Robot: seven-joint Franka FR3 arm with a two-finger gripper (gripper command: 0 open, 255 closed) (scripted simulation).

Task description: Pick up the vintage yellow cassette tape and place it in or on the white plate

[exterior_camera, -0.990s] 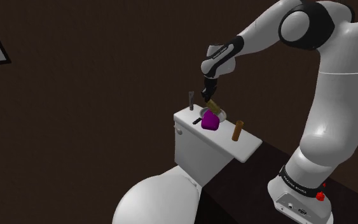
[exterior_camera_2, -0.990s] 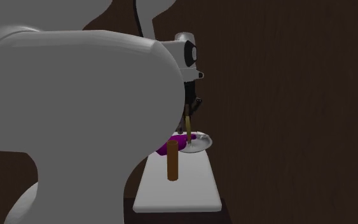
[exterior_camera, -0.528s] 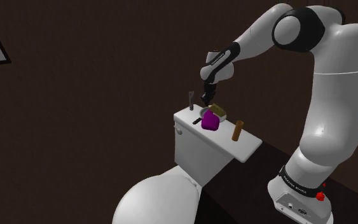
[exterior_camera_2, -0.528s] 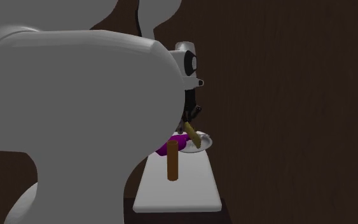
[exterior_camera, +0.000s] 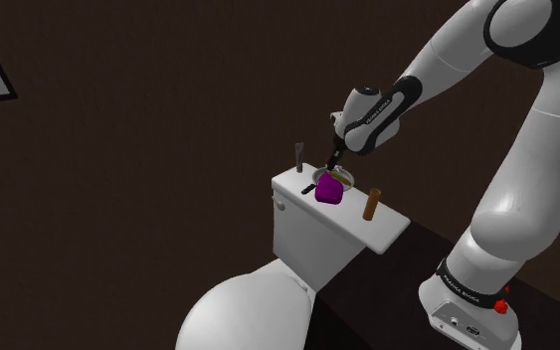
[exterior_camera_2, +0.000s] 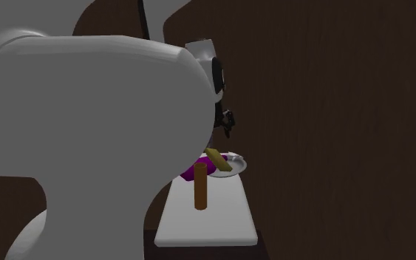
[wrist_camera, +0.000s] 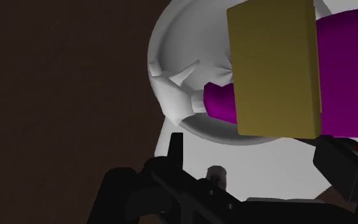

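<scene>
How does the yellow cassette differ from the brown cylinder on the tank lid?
The yellow cassette is a flat slab; the brown cylinder is a slim rod. The cassette lies tilted on the purple object in the white plate; the cylinder stands upright on the tank lid. Both share that lid.

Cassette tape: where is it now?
The yellow cassette tape lies on the white plate, propped on the purple object, at the far end of the tank lid in the second exterior view.

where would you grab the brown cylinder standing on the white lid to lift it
Take the brown cylinder across its upper shaft, coming down from above. It stands upright on the lid, apart from the plate, so its round sides are free.
</scene>
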